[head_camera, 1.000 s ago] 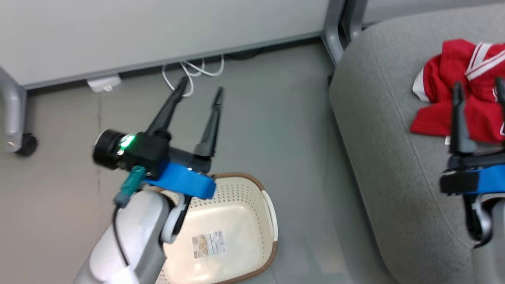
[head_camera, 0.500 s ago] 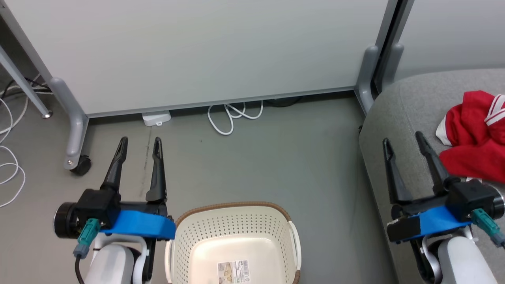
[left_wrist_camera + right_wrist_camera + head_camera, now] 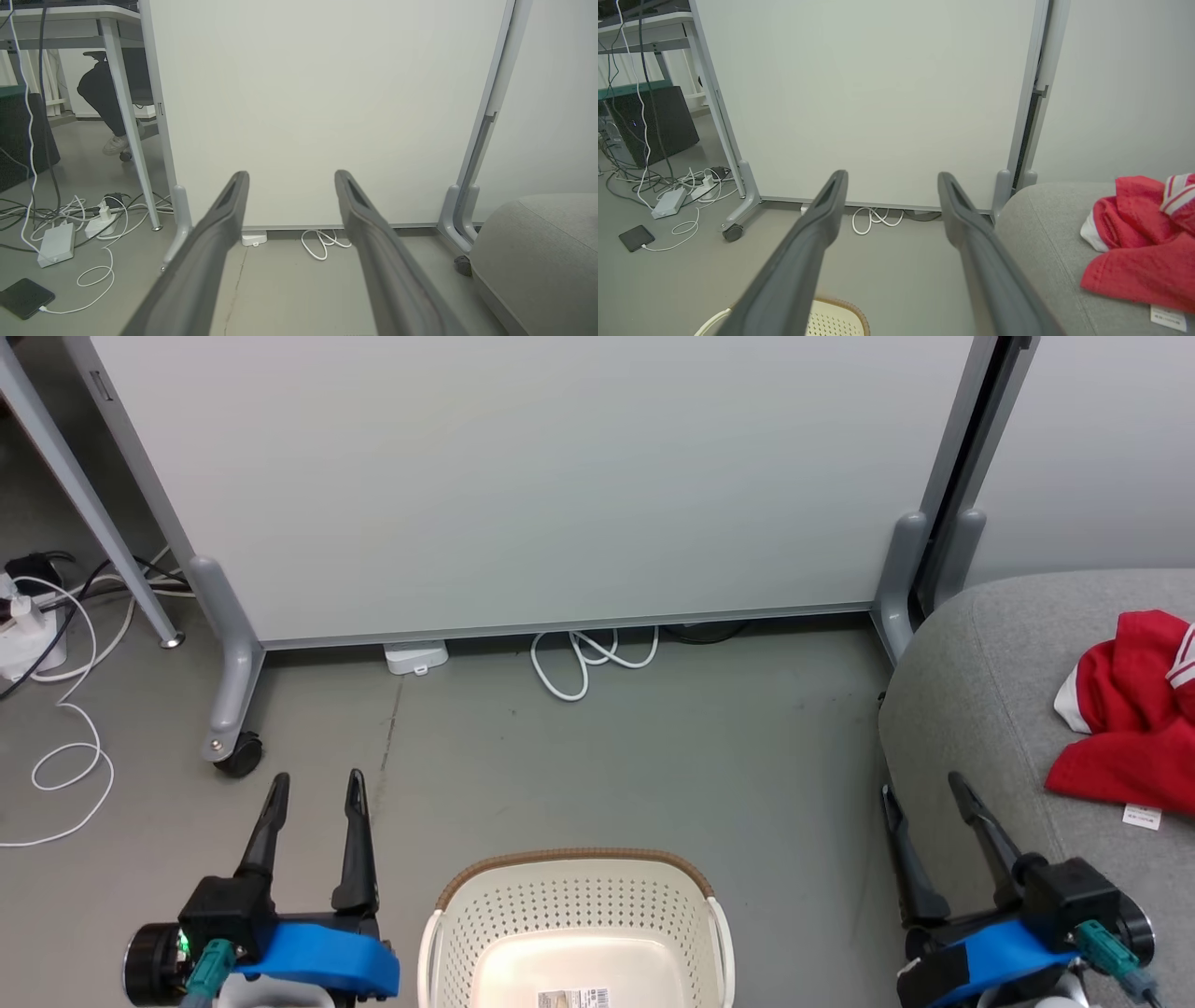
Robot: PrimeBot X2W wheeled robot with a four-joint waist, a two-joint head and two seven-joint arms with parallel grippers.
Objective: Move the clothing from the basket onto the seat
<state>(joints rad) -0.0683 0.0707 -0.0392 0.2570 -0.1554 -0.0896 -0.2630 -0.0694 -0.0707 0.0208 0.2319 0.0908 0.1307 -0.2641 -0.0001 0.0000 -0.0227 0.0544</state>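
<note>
- Here we have the basket (image 3: 579,855), cream with a brown rim, sitting on the grey floor (image 3: 607,756) at the bottom centre of the head view. We can see its pale bottom and the edge of a label sticker (image 3: 571,998).
- The left fingers (image 3: 355,840) hang just left of the basket, above the floor, spread apart and released, gripping nothing.
- From the left wrist we look along those fingers (image 3: 224,224) straight at a white panel (image 3: 327,93), which shows in the gap between them.
- Over on the right, the right fingers (image 3: 988,835) hover at the left edge of the seat (image 3: 980,691), likewise spread and released, with nothing in them.
- And there is the clothing (image 3: 1120,728), red with white trim, crumpled on the seat. It lies beyond and to the right of the right fingers, apart from them, with a small white tag (image 3: 1142,817) at its near edge.
- The right wrist view agrees: clothing (image 3: 1134,252) on the grey seat (image 3: 1041,233), off to the right of the fingers (image 3: 969,233), and a bit of basket (image 3: 840,311) low between them.
- At the foot of the panel we spot a coiled white cable (image 3: 588,663) on the floor, with a caster wheel (image 3: 241,756) to its left.
- In the left wrist view a dark phone (image 3: 23,297) lies on the floor, and a person's shoe (image 3: 114,144) shows farther back.
</note>
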